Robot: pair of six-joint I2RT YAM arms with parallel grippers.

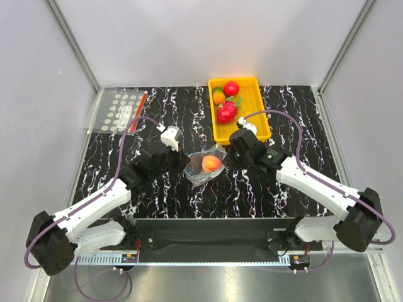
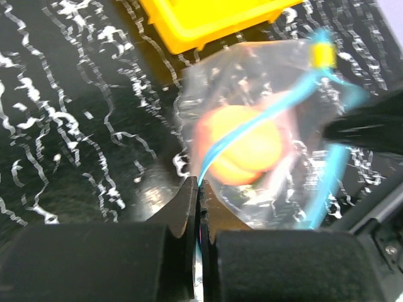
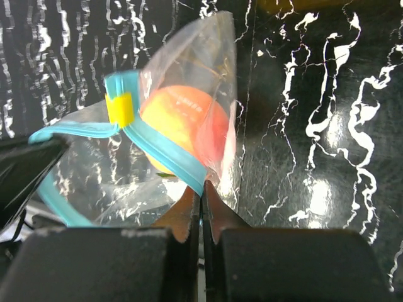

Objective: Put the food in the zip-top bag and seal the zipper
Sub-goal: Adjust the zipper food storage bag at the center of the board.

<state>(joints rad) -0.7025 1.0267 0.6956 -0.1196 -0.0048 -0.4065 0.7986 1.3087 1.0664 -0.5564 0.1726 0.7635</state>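
The clear zip-top bag [image 1: 204, 165] sits at the table's middle with a peach-orange fruit [image 1: 211, 163] inside. My left gripper [image 1: 181, 158] is shut on the bag's left edge, pinching the pale blue zipper [image 2: 220, 143]. My right gripper [image 1: 228, 157] is shut on the bag's right edge, also on the zipper [image 3: 165, 155], which carries a yellow slider [image 3: 119, 109]. The fruit shows in the left wrist view [image 2: 247, 146] and the right wrist view [image 3: 186, 123]. A red apple [image 1: 231, 88] and an orange-and-green fruit [image 1: 218, 96] lie in the yellow tray [image 1: 259, 108].
A red dragon-fruit-like toy [image 1: 227, 112] also lies in the tray at the back. A flat clear bag with white dots and a red strip [image 1: 121, 109] lies at the back left. The table top is black marble pattern.
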